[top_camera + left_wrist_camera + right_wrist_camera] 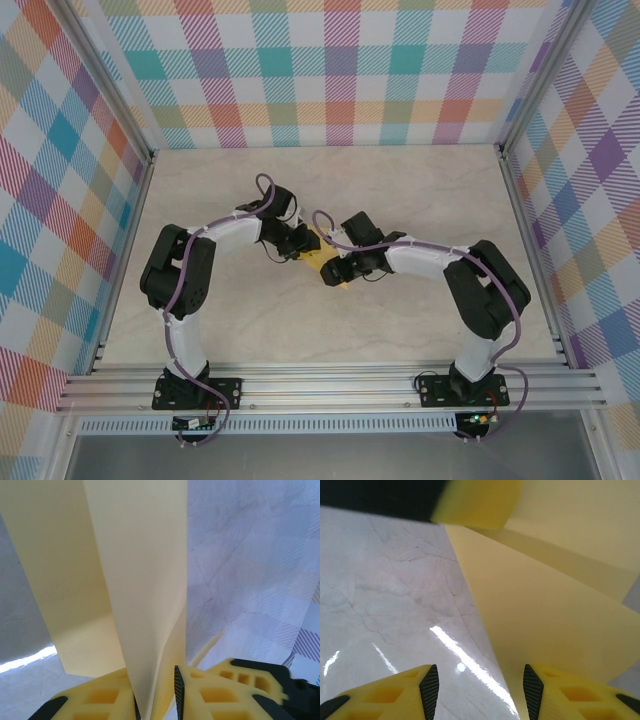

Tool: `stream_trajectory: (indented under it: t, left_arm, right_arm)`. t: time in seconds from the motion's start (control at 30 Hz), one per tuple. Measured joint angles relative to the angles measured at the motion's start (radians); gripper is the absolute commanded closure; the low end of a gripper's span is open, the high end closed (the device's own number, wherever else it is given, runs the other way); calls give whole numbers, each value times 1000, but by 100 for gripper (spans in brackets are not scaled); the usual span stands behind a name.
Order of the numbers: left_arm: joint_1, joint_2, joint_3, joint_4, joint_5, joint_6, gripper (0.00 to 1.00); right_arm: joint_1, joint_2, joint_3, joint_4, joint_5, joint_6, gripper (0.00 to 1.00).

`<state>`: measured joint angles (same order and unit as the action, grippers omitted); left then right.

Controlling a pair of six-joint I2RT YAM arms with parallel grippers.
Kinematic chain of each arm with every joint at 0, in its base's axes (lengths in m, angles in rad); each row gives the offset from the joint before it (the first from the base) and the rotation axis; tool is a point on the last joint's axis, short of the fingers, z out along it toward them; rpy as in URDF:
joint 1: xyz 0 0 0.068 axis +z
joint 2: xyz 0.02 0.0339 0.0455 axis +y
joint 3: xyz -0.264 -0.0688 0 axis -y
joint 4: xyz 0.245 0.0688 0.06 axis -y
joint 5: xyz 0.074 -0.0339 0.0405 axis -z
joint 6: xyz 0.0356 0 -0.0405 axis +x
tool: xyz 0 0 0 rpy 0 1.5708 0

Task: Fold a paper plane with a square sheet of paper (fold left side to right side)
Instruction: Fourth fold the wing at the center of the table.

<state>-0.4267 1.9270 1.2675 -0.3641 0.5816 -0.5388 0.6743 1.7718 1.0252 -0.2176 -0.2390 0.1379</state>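
Observation:
The square sheet of paper [322, 262] is yellow and partly folded, and it lies mid-table between both arms. In the left wrist view the paper [145, 580] rises as a creased wedge with a flap spreading left. My left gripper [156, 700] is partly open around its lower folded edge, the layers between the pads. In the top view my left gripper [300, 246] comes at the paper from the left. My right gripper [336, 272] is at its right. The right gripper [479, 690] stands open just above the table, with the paper's edge [545, 620] running under its right finger [532, 687].
The pale marble tabletop [420, 200] has free room all round the paper. Checked walls [330, 70] close the back and both sides. An aluminium rail [330, 385] runs along the near edge. A left finger [475, 502] crosses the top of the right wrist view.

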Motion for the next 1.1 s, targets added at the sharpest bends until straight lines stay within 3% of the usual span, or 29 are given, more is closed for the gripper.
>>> stream_trajectory:
  t: [0.47,0.9,1.1]
  left_arm:
    - [0,0,33,-3,0,-20,73]
    - [0,0,47,-20,-8,-19,67]
    - [0,0,51,-31,-18,-16,79]
  right_arm:
    - [5,27,0,2,72,-17,51]
    - [7,47,0,8,90,-20,64]
    - [7,47,0,11,101,-20,56]
